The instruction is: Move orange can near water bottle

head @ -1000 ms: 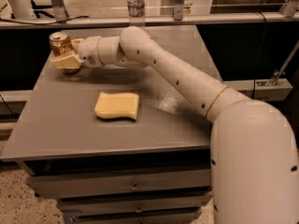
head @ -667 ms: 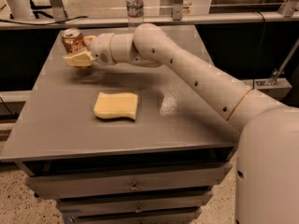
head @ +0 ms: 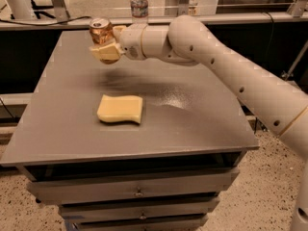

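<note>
My gripper (head: 107, 44) is shut on the orange can (head: 100, 31), an orange-bronze can with a silver top, and holds it upright above the back left part of the grey table (head: 192, 124). The water bottle (head: 139, 3), clear with a white cap and a pale label, stands at the table's far edge, up and to the right of the can. My white arm reaches in from the right across the table's back half.
A flat yellow sponge (head: 121, 109) lies on the table, left of centre. Drawers (head: 139, 192) sit below the tabletop. A rail and metal frame legs run behind the table's far edge.
My gripper has carried the orange can to the right and a little higher, closer to the water bottle. The sponge and bottle have not moved.
</note>
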Robot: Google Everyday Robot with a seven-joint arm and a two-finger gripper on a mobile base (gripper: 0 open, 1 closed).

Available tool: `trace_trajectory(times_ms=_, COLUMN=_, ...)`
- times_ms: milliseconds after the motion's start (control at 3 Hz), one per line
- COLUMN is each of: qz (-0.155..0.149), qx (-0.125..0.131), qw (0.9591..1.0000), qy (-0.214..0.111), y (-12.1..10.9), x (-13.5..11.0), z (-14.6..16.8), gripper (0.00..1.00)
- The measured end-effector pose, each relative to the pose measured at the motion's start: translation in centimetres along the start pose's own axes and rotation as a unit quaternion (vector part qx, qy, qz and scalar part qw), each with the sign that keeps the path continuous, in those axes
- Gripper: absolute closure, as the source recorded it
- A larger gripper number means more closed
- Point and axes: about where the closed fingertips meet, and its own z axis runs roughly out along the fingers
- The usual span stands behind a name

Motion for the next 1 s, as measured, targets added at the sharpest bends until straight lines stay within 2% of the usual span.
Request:
trace_trajectory(times_ms=333, qz=-0.001, qx=0.003, qw=1.0000, qy=0.002, y=-0.2, x=0.1, z=-0.3, gripper=1.00)
trace_trajectory(times_ms=667, qz=-0.004, qx=0.031, qw=0.9994, qy=0.018, y=-2.0, x=1.0, z=-2.7, gripper=1.00)
trace_trajectory(times_ms=1000, qz=0.003, qx=0.081, qw=0.9959, qy=0.041, y=-6.2, x=3.2, z=-7.7, gripper=1.00)
